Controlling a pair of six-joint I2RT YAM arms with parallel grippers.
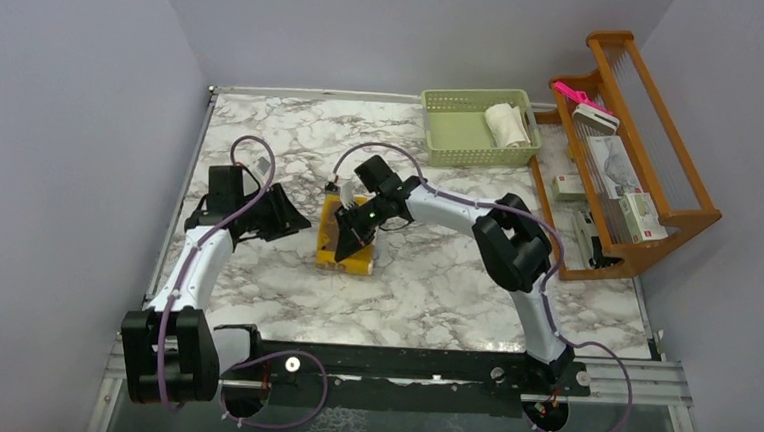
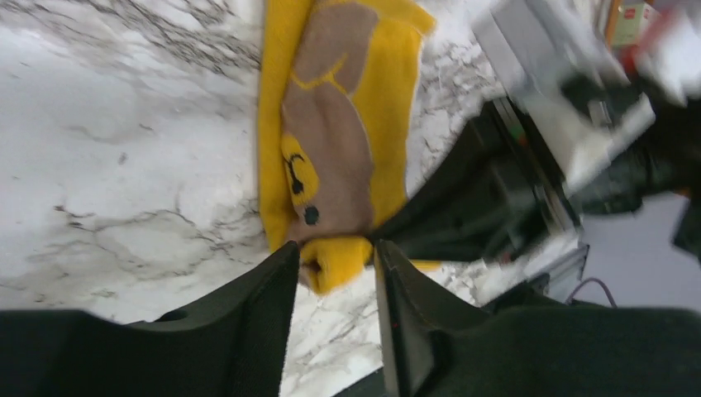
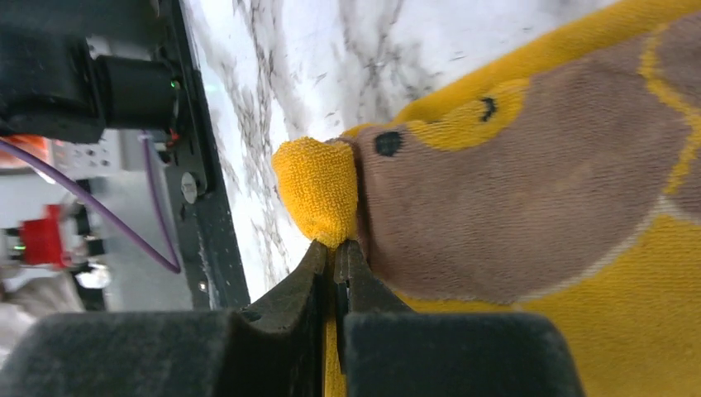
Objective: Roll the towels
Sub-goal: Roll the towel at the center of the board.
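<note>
Right arm is in over the middle of the worktop [image 1: 434,279], and the right gripper [image 1: 344,246] is down on the mustard-yellow towel [image 1: 355,265]. From its wrist camera the jaws are squeezed tight together, with yellow cloth pinched between them at the towel's edge. Just beside that pinch a corner of the towel is doubled over into a small rounded fold [image 3: 318,190]. The brown bear print [image 3: 512,207] runs right up to it, one dark eye showing close to the fold.

The left gripper [image 1: 292,223] sits just off the towel's left side, low over the marble. Its jaws stand partly apart with nothing clamped in them. The left wrist camera looks through that gap at the folded end of the yellow towel, with the right arm's black fingers coming in from the other side. The rest of the towel lies flat on the worktop, stretching away from the left jaws, bear face up.

The cream-white towel [image 1: 507,125] is well apart from all this, rolled and lying in the right end of the pale green basket [image 1: 458,136] at the far edge of the worktop. A wooden rack [image 1: 697,209] stands along the right side with boxes and a pink item in it.
</note>
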